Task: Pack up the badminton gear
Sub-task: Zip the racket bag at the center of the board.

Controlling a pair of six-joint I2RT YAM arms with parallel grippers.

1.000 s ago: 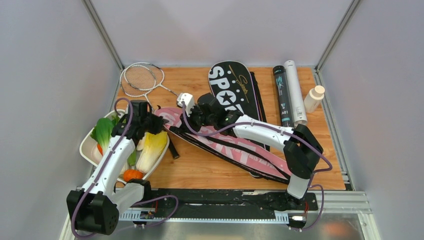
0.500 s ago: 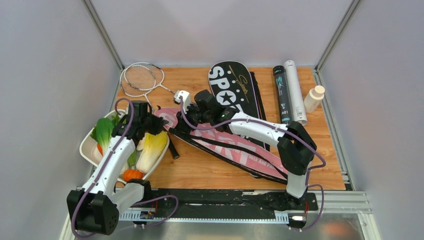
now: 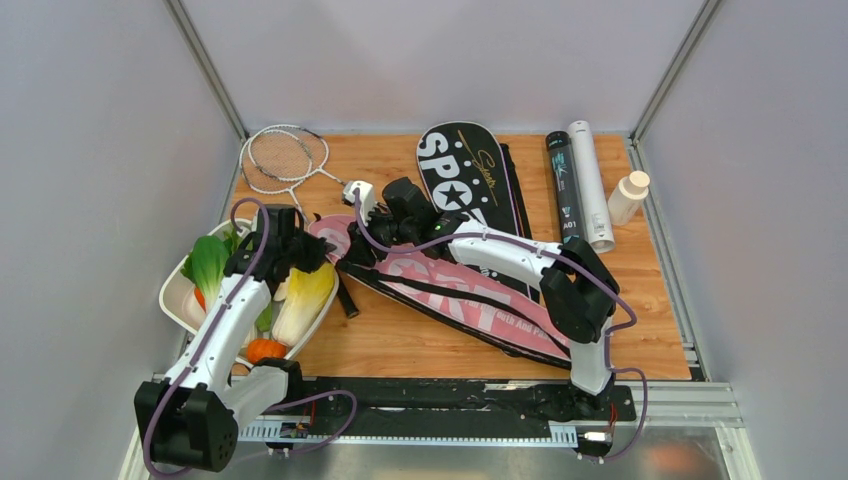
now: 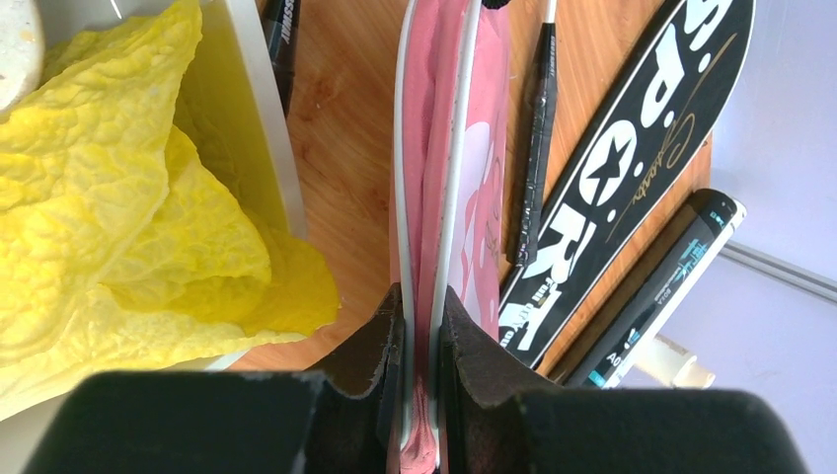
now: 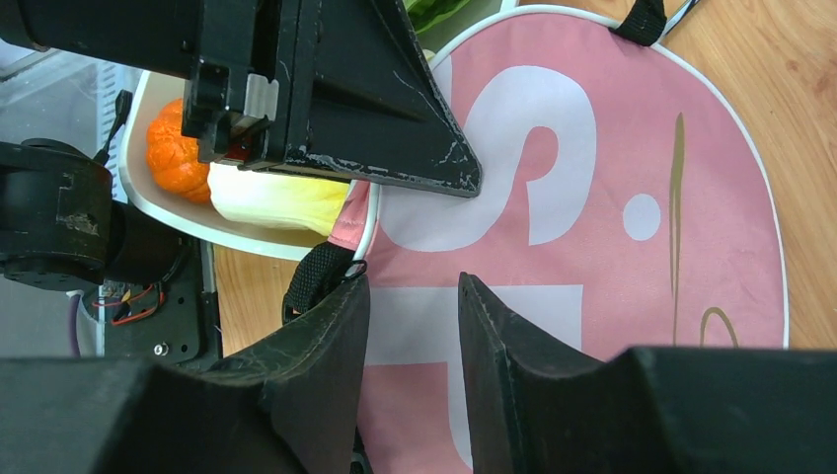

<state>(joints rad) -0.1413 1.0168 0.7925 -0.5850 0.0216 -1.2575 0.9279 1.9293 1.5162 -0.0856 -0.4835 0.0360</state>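
My left fingers (image 4: 419, 316) are pinched nearly shut on the white-piped rim of the pink racket bag (image 5: 730, 296), which is held up off the desk (image 3: 400, 340) at its end beside the white tray (image 4: 259, 109) of vegetables, while my right fingers (image 5: 410, 296) hang partly open and empty over the bag's rounded end nearest that tray.

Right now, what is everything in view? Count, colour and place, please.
rackets: two, silver, far left corner, overlapping
black racket bag: one, black with white lettering, far middle
pink racket bag: one, pink with white lettering, diagonal mid-table
black tube: one, black, far right
white tube: one, white, beside the black tube
bottle: one, white with tan cap, far right edge
tray: one, white, near left, holding vegetables
left claw: one, black, shut on the pink racket bag's edge
right claw: one, black, open over the pink racket bag
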